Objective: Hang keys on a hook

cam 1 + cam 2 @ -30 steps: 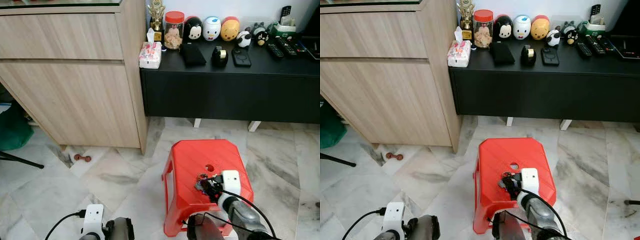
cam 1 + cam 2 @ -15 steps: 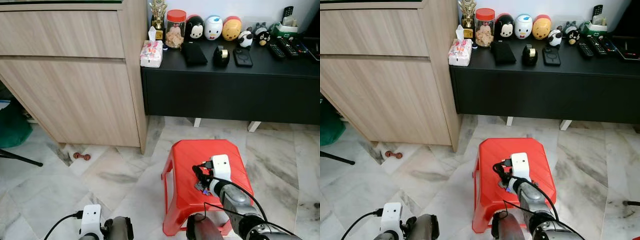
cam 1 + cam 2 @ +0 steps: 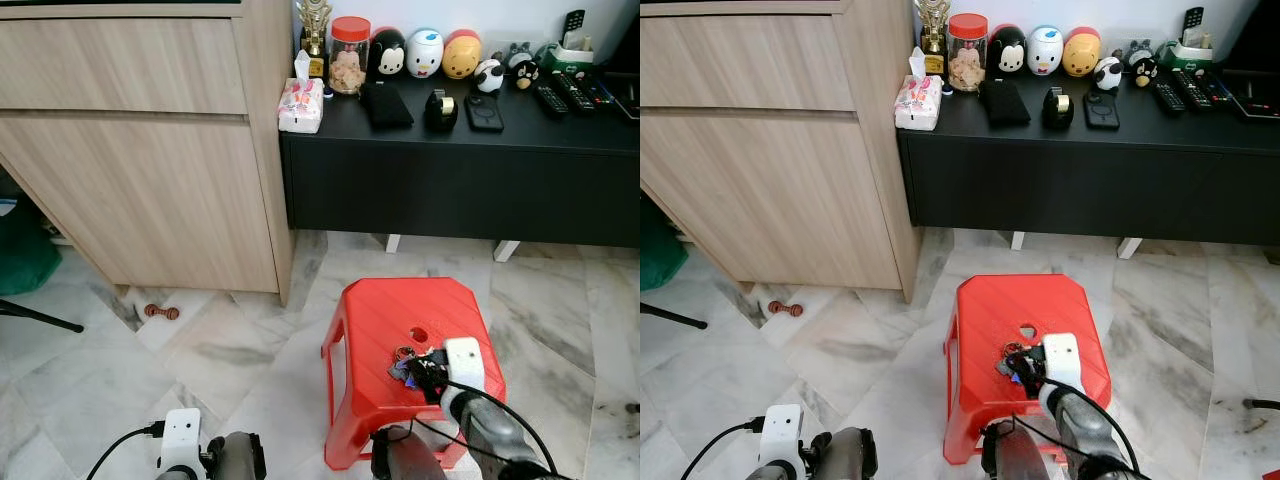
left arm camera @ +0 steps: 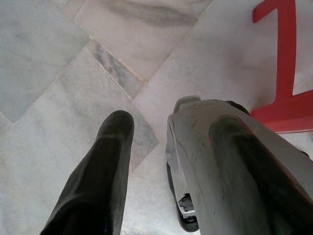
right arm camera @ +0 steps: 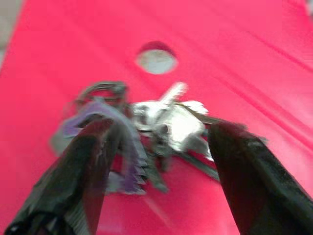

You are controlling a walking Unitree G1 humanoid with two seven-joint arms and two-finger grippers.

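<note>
On top of the glossy red plastic stool (image 3: 385,318), just below its round centre hole: a jumbled bunch of metal keys (image 5: 161,127), silver blades, dark ring, purple tag. Right gripper (image 5: 159,161) low over the bunch, long black fingers (image 5: 88,166) spread wide either side, clasping nothing. Left gripper (image 4: 161,161) down by the veined marble floor (image 4: 58,63), fingers apart, nothing between them. Behind, pale wood-grain cabinet (image 3: 140,150) beside a low black desk (image 3: 450,160) lined with rounded figurines.

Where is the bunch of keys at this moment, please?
The bunch of silver keys with a purple tag lies on top of the red plastic stool, near its round centre hole, between the open black fingers of the right gripper.
</note>
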